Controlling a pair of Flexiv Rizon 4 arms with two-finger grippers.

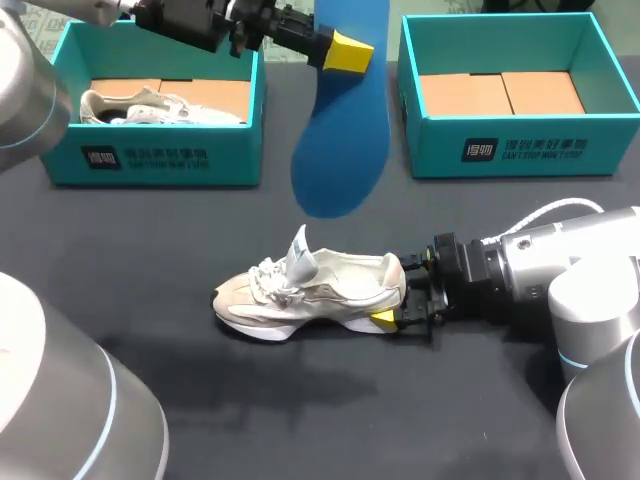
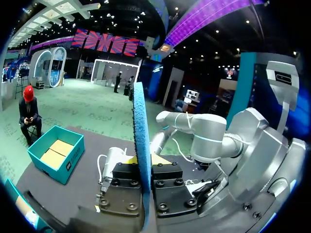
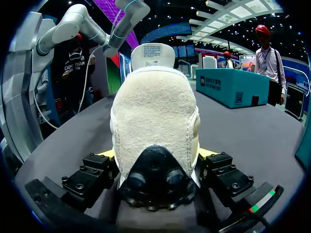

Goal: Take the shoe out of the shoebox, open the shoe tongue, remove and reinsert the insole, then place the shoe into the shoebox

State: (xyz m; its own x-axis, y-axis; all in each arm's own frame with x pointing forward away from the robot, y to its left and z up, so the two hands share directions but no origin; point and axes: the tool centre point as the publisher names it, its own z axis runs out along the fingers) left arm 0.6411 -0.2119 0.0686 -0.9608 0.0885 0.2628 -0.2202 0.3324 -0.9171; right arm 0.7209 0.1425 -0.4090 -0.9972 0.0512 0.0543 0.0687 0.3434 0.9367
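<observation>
Hanging above the far middle of the table, the blue insole, pinched by the closed left fingers, could buckle against the collar of the mid-table shoe, whose heel the right fingers clamp, if lowered crooked.

L arm, R arm silver-grey, blue rings; black wrist blocks, screws; yellow-tipped fingers; white cable on R.
</observation>
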